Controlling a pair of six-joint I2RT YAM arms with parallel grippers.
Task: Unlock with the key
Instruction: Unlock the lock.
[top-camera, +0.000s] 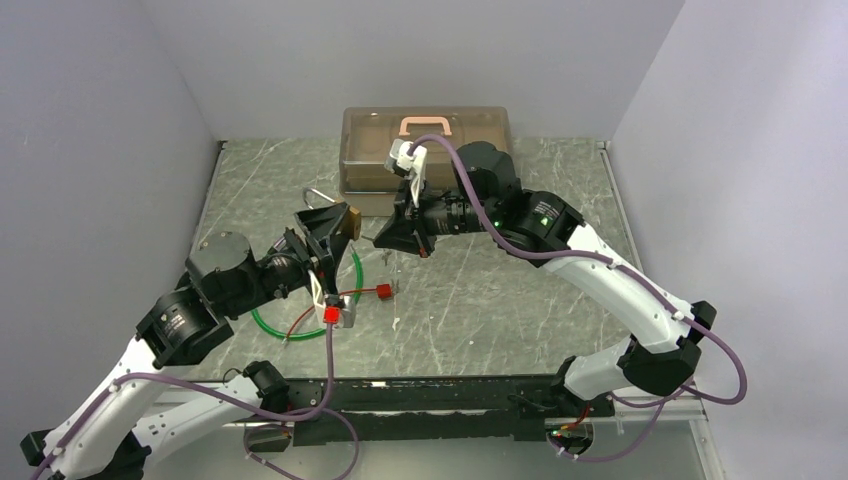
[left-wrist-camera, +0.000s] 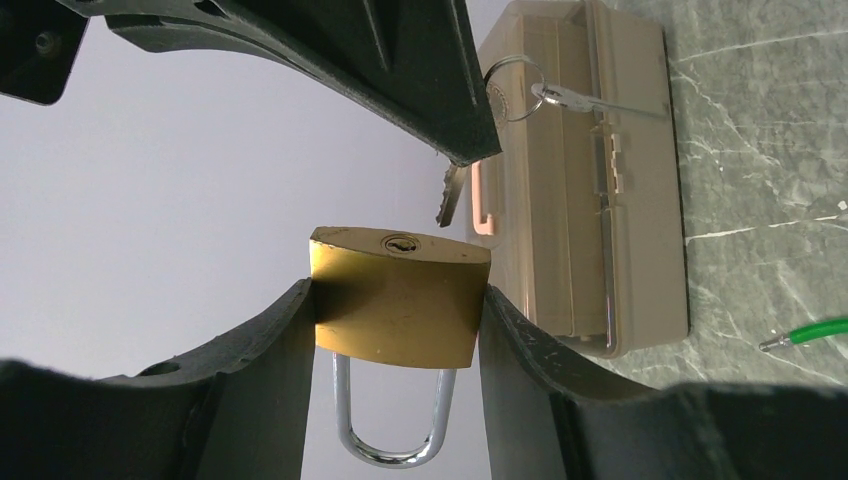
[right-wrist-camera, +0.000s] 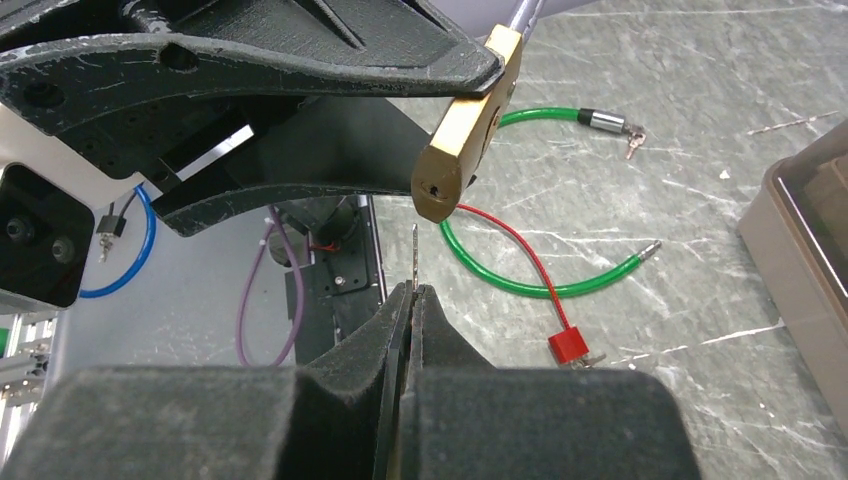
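Observation:
My left gripper (left-wrist-camera: 397, 300) is shut on the small brass padlock (left-wrist-camera: 398, 310), clamping its body by the sides, shackle toward the wrist and keyhole (left-wrist-camera: 402, 242) facing away. My right gripper (right-wrist-camera: 412, 290) is shut on the key (right-wrist-camera: 414, 255), whose thin silver blade sticks out past the fingertips. In the left wrist view the key (left-wrist-camera: 452, 195) hangs just above and right of the keyhole, not touching it. From above, the padlock (top-camera: 349, 222) and the right gripper (top-camera: 385, 238) face each other over mid-table.
A beige plastic box (top-camera: 425, 150) with a pink handle stands at the back. A green cable (right-wrist-camera: 520, 285) and a red tag (right-wrist-camera: 566, 345) on red wire lie on the marble table below the grippers. Another key on a ring (left-wrist-camera: 560, 97) shows against the box.

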